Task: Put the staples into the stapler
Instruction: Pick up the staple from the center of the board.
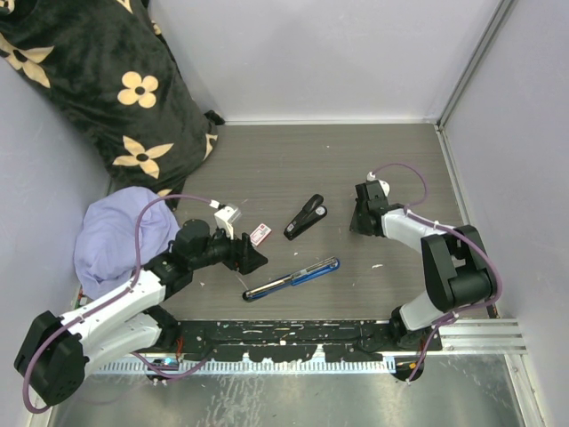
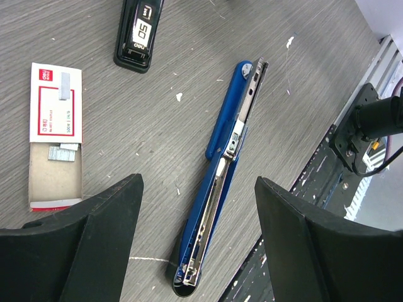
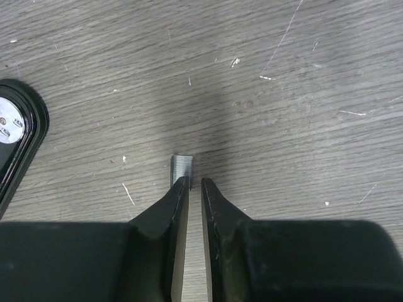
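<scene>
Right gripper (image 3: 195, 182) is seen nearly pressed together, with only a thin slit left between the fingers. A short staple strip (image 3: 182, 165) sits right at one fingertip, low over the table (image 3: 302, 94). Whether it is actually pinched or merely touched cannot be told. Left gripper (image 2: 198, 181) is spread wide with nothing held, and is hung over the blue stapler (image 2: 220, 170). That stapler is laid open with its metal magazine rail exposed, so it is judged to be the one to load. Staples box (image 2: 55, 113) lies open and flat near it, just beside the left gripper's tips, with a few strips visible in the tray. Key relation: from the right gripper the blue stapler lies to the robot's left and nearer the bases, well apart. The black stapler (image 1: 305, 217) lies closer on that same side. The blue stapler's long axis runs diagonally in the top view, near-left to far-right. The left arm is much the nearer, but the strip is at the right arm. The strip's length would have to be lined up with the rail before lowering.
</scene>
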Action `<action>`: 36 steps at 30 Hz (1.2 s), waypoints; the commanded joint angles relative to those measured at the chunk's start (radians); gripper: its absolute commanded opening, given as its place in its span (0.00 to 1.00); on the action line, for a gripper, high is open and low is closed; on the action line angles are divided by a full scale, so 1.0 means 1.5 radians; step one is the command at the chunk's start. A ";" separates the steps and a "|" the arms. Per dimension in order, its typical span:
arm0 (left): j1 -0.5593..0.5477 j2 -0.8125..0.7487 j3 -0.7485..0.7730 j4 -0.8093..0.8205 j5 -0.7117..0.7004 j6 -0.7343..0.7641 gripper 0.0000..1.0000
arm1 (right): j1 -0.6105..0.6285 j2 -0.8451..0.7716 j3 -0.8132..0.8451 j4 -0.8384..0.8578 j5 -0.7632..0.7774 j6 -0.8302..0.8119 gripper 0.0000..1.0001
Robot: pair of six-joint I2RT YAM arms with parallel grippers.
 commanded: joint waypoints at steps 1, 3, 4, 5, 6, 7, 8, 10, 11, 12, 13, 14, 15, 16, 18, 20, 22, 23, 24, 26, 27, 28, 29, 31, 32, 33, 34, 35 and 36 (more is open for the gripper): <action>0.002 0.000 0.021 0.039 0.012 0.004 0.74 | -0.002 0.012 0.019 0.030 0.020 0.007 0.19; 0.001 0.001 0.021 0.039 0.013 0.005 0.74 | -0.003 0.013 0.019 0.034 0.020 0.007 0.19; 0.000 0.000 0.021 0.039 0.013 0.005 0.74 | -0.003 0.012 0.019 0.035 0.020 0.008 0.18; 0.001 -0.001 0.021 0.038 0.012 0.005 0.74 | -0.003 0.011 0.019 0.035 0.020 0.008 0.18; 0.000 -0.001 0.021 0.038 0.012 0.004 0.74 | -0.004 0.009 0.020 0.035 0.020 0.009 0.18; 0.001 0.000 0.020 0.038 0.013 0.005 0.74 | -0.004 0.008 0.021 0.035 0.020 0.008 0.19; 0.001 0.000 0.021 0.039 0.013 0.005 0.74 | -0.005 0.006 0.021 0.035 0.020 0.007 0.19; 0.002 0.001 0.021 0.040 0.014 0.004 0.74 | -0.008 0.004 0.024 0.036 0.017 0.008 0.18; 0.001 0.001 0.021 0.039 0.014 0.004 0.74 | -0.012 0.002 0.025 0.037 0.013 0.008 0.19; 0.002 0.002 0.020 0.039 0.015 0.004 0.75 | -0.013 0.000 0.026 0.038 0.009 0.008 0.19; 0.001 0.002 0.020 0.040 0.014 0.004 0.75 | -0.014 -0.001 0.027 0.039 0.009 0.009 0.19; 0.001 0.003 0.020 0.039 0.015 0.004 0.75 | -0.016 -0.001 0.028 0.039 0.008 0.008 0.19; 0.001 0.003 0.020 0.039 0.016 0.004 0.75 | -0.017 0.000 0.030 0.039 0.007 0.008 0.19; 0.001 0.003 0.020 0.039 0.016 0.004 0.75 | -0.019 0.002 0.030 0.040 0.006 0.007 0.19; 0.002 0.002 0.019 0.039 0.015 0.004 0.75 | -0.023 0.005 0.031 0.044 0.001 0.006 0.19; 0.001 0.002 0.019 0.039 0.015 0.004 0.75 | -0.025 0.009 0.033 0.048 -0.006 0.007 0.19; 0.001 0.003 0.019 0.040 0.016 0.004 0.75 | -0.025 0.012 0.035 0.052 -0.010 0.005 0.19; 0.001 0.005 0.019 0.040 0.016 0.004 0.75 | -0.026 0.013 0.037 0.052 -0.010 0.004 0.19; 0.001 0.005 0.019 0.040 0.016 0.003 0.75 | -0.028 0.015 0.039 0.053 -0.009 0.004 0.20; 0.001 0.008 0.020 0.040 0.016 0.004 0.75 | -0.028 0.021 0.043 0.053 -0.009 0.002 0.20; 0.001 0.008 0.021 0.041 0.017 0.004 0.75 | -0.029 0.024 0.045 0.052 -0.010 0.001 0.20; 0.001 0.008 0.021 0.041 0.017 0.004 0.75 | -0.030 0.027 0.047 0.052 -0.010 -0.001 0.20; 0.001 0.010 0.020 0.041 0.017 0.004 0.75 | -0.030 0.031 0.049 0.053 -0.009 -0.004 0.19; 0.001 0.011 0.021 0.042 0.017 0.004 0.75 | -0.030 0.035 0.052 0.053 -0.008 -0.008 0.20; 0.001 0.012 0.020 0.042 0.017 0.004 0.75 | -0.031 0.037 0.053 0.053 -0.006 -0.010 0.20; 0.002 0.013 0.021 0.041 0.017 0.004 0.75 | -0.031 0.039 0.054 0.053 -0.004 -0.012 0.20; 0.001 0.014 0.022 0.041 0.017 0.004 0.75 | -0.031 0.041 0.054 0.052 -0.002 -0.014 0.20; 0.001 0.015 0.021 0.041 0.018 0.004 0.75 | -0.032 0.043 0.055 0.052 0.000 -0.016 0.19; 0.001 0.015 0.021 0.041 0.018 0.004 0.75 | -0.033 0.044 0.055 0.050 0.000 -0.016 0.19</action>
